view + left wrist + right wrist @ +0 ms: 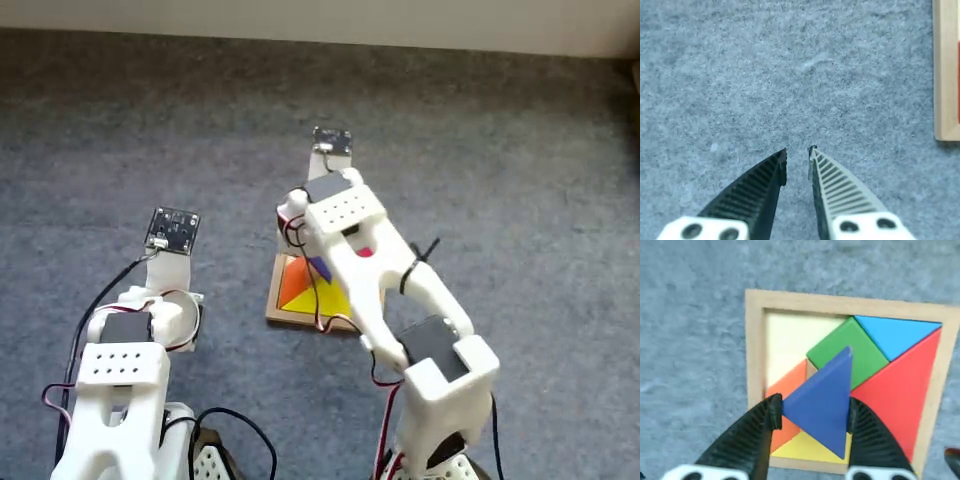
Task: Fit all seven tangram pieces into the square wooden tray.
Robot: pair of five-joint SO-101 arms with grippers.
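Observation:
The square wooden tray point(754, 355) lies on grey carpet. Inside it lie a light blue triangle point(892, 335), a green square point(860, 352), a big red triangle point(900, 395), an orange piece point(790, 385) and a yellow piece point(805, 447). One corner of the tray floor point(787, 337) is bare. My right gripper point(813, 407) is shut on a dark blue triangle point(822, 400), held above the tray's middle. In the high view the right arm point(350, 235) covers most of the tray point(290, 318). My left gripper point(798, 152) hovers over carpet beside the tray's edge point(944, 75), fingers nearly together and empty.
Grey carpet point(500, 150) stretches all around the tray with no loose pieces on it. The left arm point(125, 360) stands to the tray's left. A pale wall strip point(400, 25) runs along the far edge.

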